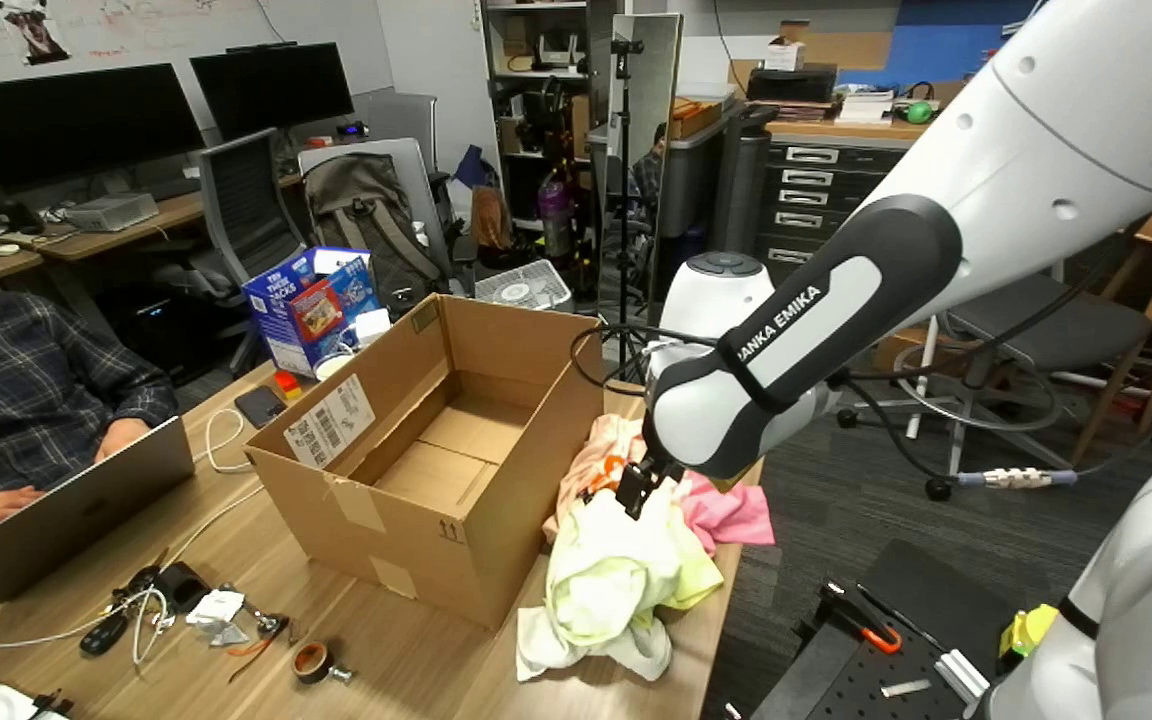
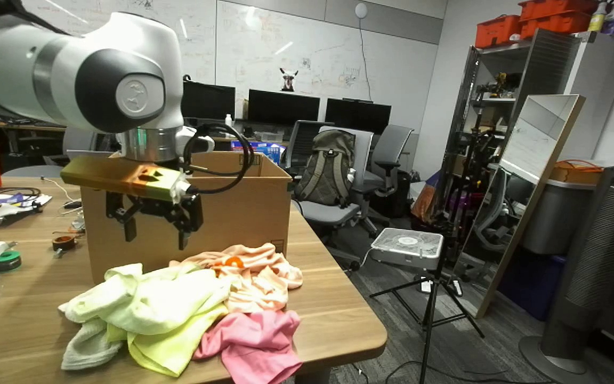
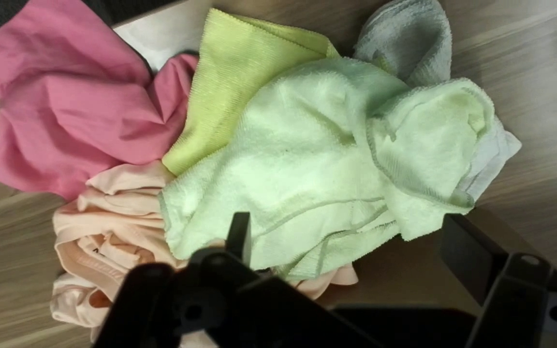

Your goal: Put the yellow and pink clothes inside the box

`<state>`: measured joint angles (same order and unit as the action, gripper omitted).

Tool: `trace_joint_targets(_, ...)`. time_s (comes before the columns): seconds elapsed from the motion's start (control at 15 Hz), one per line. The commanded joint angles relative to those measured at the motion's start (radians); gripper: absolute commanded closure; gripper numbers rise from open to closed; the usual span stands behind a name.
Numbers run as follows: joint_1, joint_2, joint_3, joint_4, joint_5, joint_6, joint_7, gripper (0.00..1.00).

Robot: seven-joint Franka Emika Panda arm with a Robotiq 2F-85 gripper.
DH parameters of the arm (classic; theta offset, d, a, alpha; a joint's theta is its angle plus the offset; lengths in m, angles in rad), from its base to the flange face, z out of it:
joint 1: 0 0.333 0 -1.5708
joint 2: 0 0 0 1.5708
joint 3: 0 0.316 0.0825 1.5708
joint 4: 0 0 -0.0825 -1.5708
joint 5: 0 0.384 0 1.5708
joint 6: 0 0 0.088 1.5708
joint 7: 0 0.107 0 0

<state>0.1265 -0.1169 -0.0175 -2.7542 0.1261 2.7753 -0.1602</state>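
A pale yellow-green cloth point(image 3: 298, 145) lies crumpled on a bright yellow cloth point(image 3: 230, 72). A pink cloth point(image 3: 75, 116) lies beside them at the table edge, partly overhanging. A peach garment point(image 3: 119, 193) and a grey-white cloth point(image 3: 409, 38) are in the same pile. The pile shows in both exterior views, with the pale cloth point(image 1: 606, 570) and the pink cloth point(image 2: 259, 341). The open cardboard box point(image 1: 376, 540) stands next to the pile, with bare cardboard visible inside. My gripper point(image 2: 156, 234) is open, pointing down above the pile by the box wall, with nothing between its fingers.
On the table point(image 1: 416, 680) are a laptop point(image 1: 86, 510) with a seated person, a blue box point(image 1: 306, 310), a phone point(image 1: 259, 405), cables and a tape roll point(image 1: 312, 662). A backpack point(image 2: 332, 165) sits on a chair, and a fan point(image 2: 408, 245) stands beyond the table.
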Motion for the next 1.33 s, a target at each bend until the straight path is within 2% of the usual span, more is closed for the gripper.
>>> trace_joint_targets(0.0, 0.000, 0.065, 0.011, 0.002, 0.048, 0.080, -0.050, 0.00)
trace_joint_targets(0.4, -0.015, 0.199, 0.057, 0.032, 0.070, 0.176, -0.050, 0.00)
trace_joint_targets(0.73, -0.042, 0.288, 0.097, 0.050, 0.016, 0.225, -0.013, 0.00)
trace_joint_targets(1.27, -0.047, 0.388, 0.055, 0.097, -0.115, 0.225, 0.048, 0.00)
